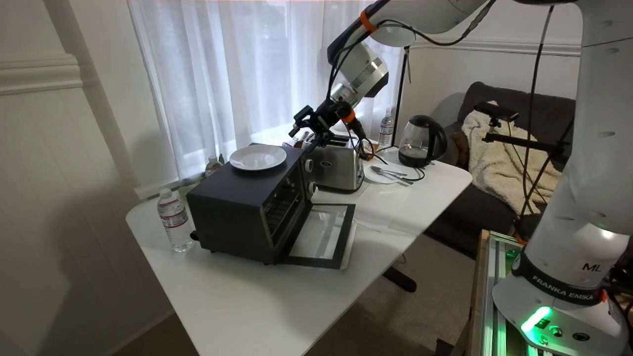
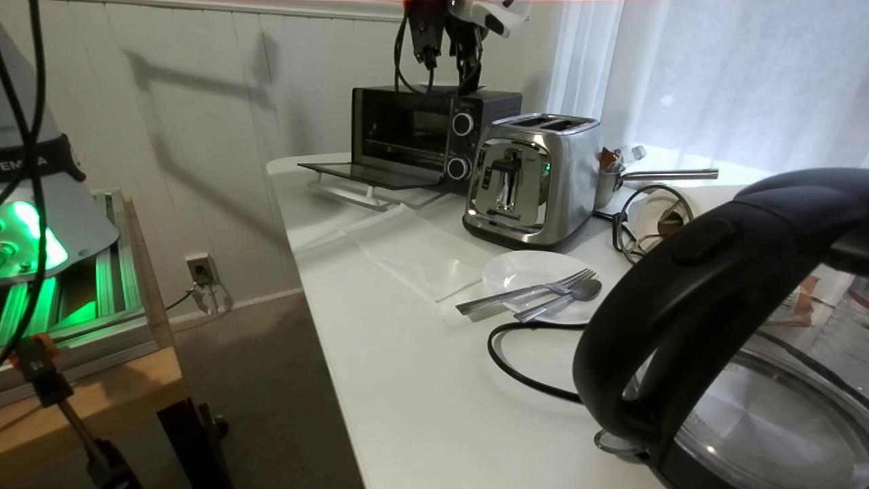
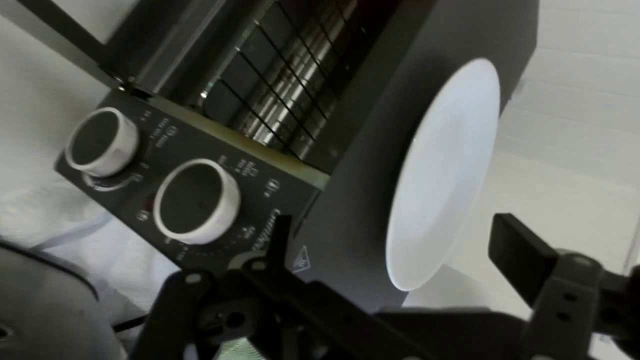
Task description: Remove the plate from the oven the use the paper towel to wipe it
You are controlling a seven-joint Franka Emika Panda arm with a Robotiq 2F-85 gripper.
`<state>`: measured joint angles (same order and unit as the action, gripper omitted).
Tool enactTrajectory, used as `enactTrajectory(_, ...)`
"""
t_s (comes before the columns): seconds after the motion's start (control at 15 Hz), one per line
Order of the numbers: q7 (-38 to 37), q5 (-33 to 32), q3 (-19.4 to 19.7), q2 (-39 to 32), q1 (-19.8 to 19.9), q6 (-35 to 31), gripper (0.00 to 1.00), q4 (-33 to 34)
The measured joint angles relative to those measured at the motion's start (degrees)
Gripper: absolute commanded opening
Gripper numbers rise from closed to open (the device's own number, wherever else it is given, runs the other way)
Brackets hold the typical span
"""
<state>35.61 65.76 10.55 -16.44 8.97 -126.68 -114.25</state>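
L to R in an exterior view: bottle (image 1: 175,222), oven (image 1: 235,220) with door (image 1: 321,233) down, plate (image 1: 258,156) on top of it, hand (image 3: 395,242) near oven's knobs (image 3: 197,201) (jaws wide apart in wrist view, nothing gripped), toaster (image 1: 337,167) beside oven, white sheet (image 2: 421,252) flat on desk (image 1: 267,306), kettle (image 1: 419,143).

Plate (image 1: 257,157) on oven (image 1: 247,198) on bench (image 1: 257,296); in an exterior view, bottle (image 1: 175,222) at oven's nine o'clock, toaster (image 1: 336,168) at two.
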Motion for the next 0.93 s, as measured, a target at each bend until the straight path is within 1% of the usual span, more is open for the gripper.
enactTrajectory(0.33,-5.03,-21.83,1.77,10.17,-1.75,-3.42,1.00,-11.10)
enactTrajectory(0.53,-8.28,-34.68,1.93,17.02,-1.61,-6.82,1.00,-18.86)
enactTrajectory(0.6,-9.17,-37.96,1.92,19.03,-1.36,-8.28,1.00,-21.30)
enactTrajectory(0.73,-10.19,-42.57,1.96,22.18,-0.65,-11.82,1.00,-25.73)
enactTrajectory(0.8,-10.38,-44.02,2.04,23.14,-0.21,-13.94,1.00,-27.68)
enactTrajectory(0.93,-10.38,-46.15,2.47,23.67,0.76,-20.21,1.00,-31.25)
